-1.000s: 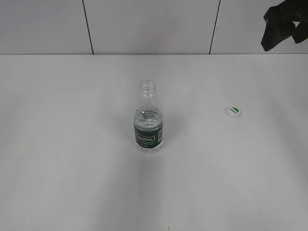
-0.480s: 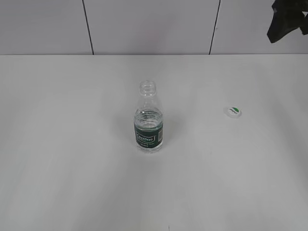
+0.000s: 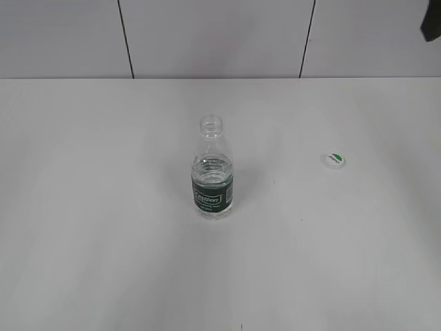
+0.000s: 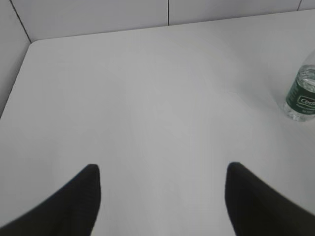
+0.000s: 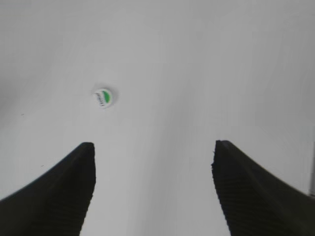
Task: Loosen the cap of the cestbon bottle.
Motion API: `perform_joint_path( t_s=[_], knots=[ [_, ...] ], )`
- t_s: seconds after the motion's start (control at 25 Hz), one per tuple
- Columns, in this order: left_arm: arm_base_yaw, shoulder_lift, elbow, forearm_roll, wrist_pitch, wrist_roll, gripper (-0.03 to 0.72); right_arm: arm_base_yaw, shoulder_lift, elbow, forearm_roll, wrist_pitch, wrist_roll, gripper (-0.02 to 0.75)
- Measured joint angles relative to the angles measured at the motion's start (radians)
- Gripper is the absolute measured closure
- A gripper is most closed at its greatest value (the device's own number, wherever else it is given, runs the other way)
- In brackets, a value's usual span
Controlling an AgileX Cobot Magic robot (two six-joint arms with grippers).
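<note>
The cestbon bottle [image 3: 213, 178] stands upright in the middle of the white table, clear with a dark green label, its threaded neck bare. The left wrist view catches its lower part [image 4: 301, 98] at the right edge. The cap [image 3: 333, 161], white with a green mark, lies flat on the table to the bottle's right, and shows in the right wrist view [image 5: 104, 97] too. My left gripper [image 4: 162, 169] is open over bare table, well left of the bottle. Open and empty as well, my right gripper [image 5: 153, 147] hangs above the table with the cap ahead to its left.
The white table [image 3: 103, 227] runs back to a tiled wall [image 3: 213, 34]. Its far left corner [image 4: 32, 43] shows in the left wrist view. A dark sliver of the right arm [image 3: 428, 24] sits at the exterior view's top right corner.
The right arm has drawn back up and to the right, almost out of the exterior view. Bottle and cap have not moved.
</note>
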Motion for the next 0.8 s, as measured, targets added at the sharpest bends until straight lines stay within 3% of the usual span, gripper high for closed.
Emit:
perform_joint_path(
  t_s=[0.12, 0.2, 0.56, 0.8],
  knots=[
    [0.000, 0.000, 0.000, 0.006, 0.000, 0.000, 0.216, -0.003, -0.022, 0.000, -0.122, 0.006, 0.067, 0.174],
    [0.000, 0.000, 0.000, 0.008, 0.000, 0.000, 0.228, -0.016, -0.024, 0.000, -0.127, 0.008, 0.078, 0.174],
    [0.000, 0.000, 0.000, 0.011, 0.000, 0.000, 0.246, -0.215, 0.023, 0.000, 0.052, 0.016, 0.038, 0.174],
    [0.000, 0.000, 0.000, 0.011, 0.000, 0.000, 0.247, -0.237, 0.009, 0.004, 0.071, 0.016, 0.020, 0.174]
  ],
)
